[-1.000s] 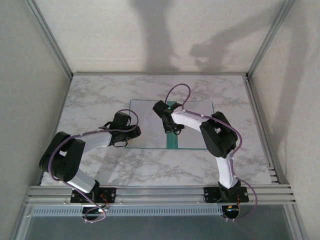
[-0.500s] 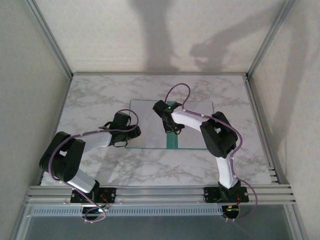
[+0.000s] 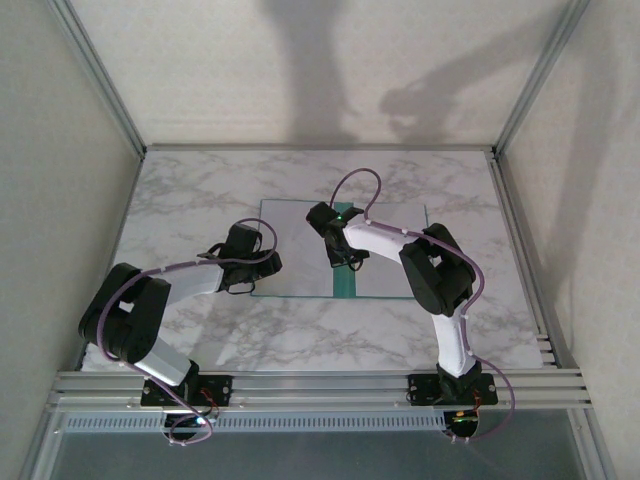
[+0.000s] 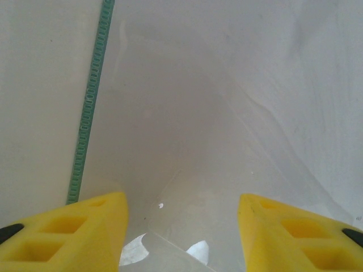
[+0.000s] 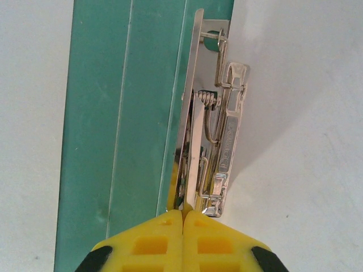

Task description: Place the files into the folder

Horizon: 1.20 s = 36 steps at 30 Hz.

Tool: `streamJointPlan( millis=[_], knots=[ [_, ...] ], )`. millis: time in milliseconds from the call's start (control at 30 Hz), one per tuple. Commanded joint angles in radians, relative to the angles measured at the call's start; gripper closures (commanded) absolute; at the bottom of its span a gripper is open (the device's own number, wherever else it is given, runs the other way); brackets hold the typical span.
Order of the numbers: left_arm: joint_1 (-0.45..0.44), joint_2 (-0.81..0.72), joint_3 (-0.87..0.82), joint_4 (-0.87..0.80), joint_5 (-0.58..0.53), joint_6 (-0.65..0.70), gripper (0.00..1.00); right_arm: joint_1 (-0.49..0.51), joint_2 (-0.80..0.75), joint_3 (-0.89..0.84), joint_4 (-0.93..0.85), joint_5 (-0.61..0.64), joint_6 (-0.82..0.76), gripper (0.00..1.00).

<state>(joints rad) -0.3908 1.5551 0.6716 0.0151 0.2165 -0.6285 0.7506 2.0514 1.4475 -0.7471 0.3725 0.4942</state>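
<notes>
Files (image 3: 300, 245): thin white sheets, light, limp, likely slick on card and quick to bow or crease. Best pinched gently at a free edge and slid flat. Lying spread over the open folder (image 3: 345, 286) mid-table (image 3: 200, 190), teal spine showing.

Left hand (image 4: 181, 226) at the sheets' left edge, fingers about half open, bowed sheet rising between them, no pinch seen.

Right hand (image 5: 182, 218) fully closed, tips against near end of metal clip (image 5: 218, 141) beside the spine. Cannot tell whether a tab is gripped.
</notes>
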Motion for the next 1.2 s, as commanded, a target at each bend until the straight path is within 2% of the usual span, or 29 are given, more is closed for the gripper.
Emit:
streamJointPlan(
  millis=[0, 233, 733, 1167],
  knots=[
    [0.009, 0.029, -0.020, -0.021, 0.004, 0.007, 0.46, -0.013, 0.076, -0.065, -0.047, -0.055, 0.014, 1.00],
    [0.007, 0.031, -0.020, -0.018, 0.008, 0.006, 0.47, -0.013, 0.101, -0.067, -0.048, -0.047, 0.016, 1.00],
    [0.007, 0.030, -0.021, -0.013, 0.012, 0.006, 0.48, -0.013, 0.101, -0.058, -0.008, -0.147, 0.036, 1.00],
    [0.007, 0.030, -0.020, -0.015, 0.012, 0.005, 0.49, -0.013, 0.059, 0.030, -0.083, -0.117, 0.026, 1.00]
  ],
)
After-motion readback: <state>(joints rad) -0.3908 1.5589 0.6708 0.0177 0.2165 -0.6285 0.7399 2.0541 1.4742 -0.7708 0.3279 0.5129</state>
